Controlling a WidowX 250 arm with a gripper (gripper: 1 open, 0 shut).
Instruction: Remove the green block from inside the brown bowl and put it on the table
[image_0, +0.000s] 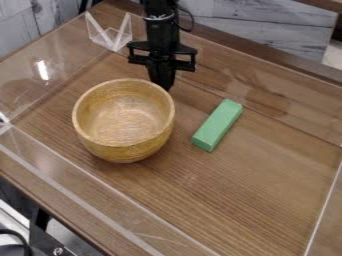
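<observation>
Bright, slightly soft view; a small white glare spot on the table (254, 190) at left

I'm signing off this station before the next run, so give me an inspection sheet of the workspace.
Surface: brown wood-grain table; block and bowl rest on it.
Job's things: green block lies on the table, right of the brown bowl in the picture, apart from it; bowl upright, nothing seen inside.
Clutter: clear, pointed plastic-like piece near the far edge.
Gripper: black gripper behind the bowl, jaws closed, nothing seen held.
Cables: dark, cable-like curve at the lower left corner.
Surroundings: grey wood-grain surface beyond the far edge.
</observation>
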